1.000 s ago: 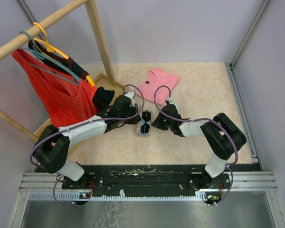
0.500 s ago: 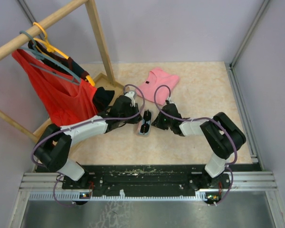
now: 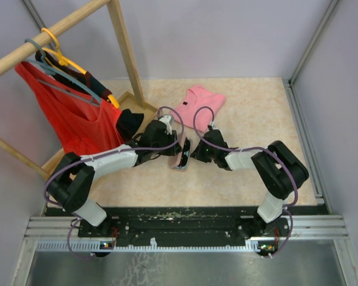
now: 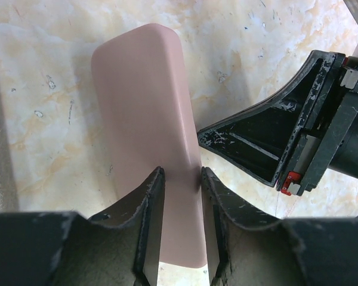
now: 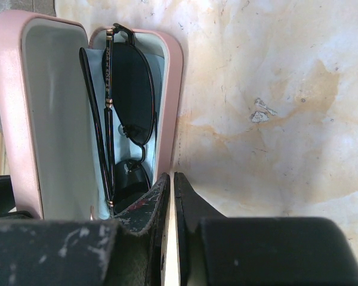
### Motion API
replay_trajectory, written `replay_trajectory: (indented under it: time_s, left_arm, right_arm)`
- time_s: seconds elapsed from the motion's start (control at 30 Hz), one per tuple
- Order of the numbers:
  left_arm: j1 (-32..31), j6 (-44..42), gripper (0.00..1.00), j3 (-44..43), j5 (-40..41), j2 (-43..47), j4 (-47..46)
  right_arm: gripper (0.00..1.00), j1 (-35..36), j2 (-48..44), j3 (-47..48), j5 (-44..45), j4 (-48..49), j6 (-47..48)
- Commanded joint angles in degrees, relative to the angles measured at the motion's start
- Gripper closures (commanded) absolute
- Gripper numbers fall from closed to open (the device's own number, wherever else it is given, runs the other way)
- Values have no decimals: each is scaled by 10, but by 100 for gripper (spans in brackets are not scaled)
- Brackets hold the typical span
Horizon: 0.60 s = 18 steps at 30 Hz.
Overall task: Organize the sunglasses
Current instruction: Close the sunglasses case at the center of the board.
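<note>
Sunglasses (image 5: 128, 101): one pair in view, dark lenses, thin dark frame. They lie folded inside the one pink case (image 4: 143, 107), on its light-blue lining, with one slim arm running along the lens side.

Case: open, lid standing up beside the tray, near the middle of the worktop (image 5: 274, 119) between the two arms.

Left end effector (image 4: 180, 176): fingers at the edge of the lid, opening.

Right end effector (image 5: 172, 179): fingers nearly together, resting against the outside of the tray wall next to the glasses.

The two end effectors face each other across the case, close together.

Behind them: one pink garment (image 3: 200, 102) flat on the worktop. Left: one red garment (image 3: 71, 119) hanging from a wooden rack (image 3: 122, 47).
</note>
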<state>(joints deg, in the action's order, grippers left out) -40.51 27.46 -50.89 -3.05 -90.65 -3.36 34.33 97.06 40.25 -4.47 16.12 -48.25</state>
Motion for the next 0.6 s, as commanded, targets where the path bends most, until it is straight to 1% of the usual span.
replay_trajectory:
  time_s: [0.0,0.57]
  left_arm:
    - [-8,8,63,9,-27,-18,5]
    - [-8,10,61,7,-44,-34,-10]
  right_arm:
    - [92,0,10,20,0,10,8]
    - [91,0,1,19,11,1,16]
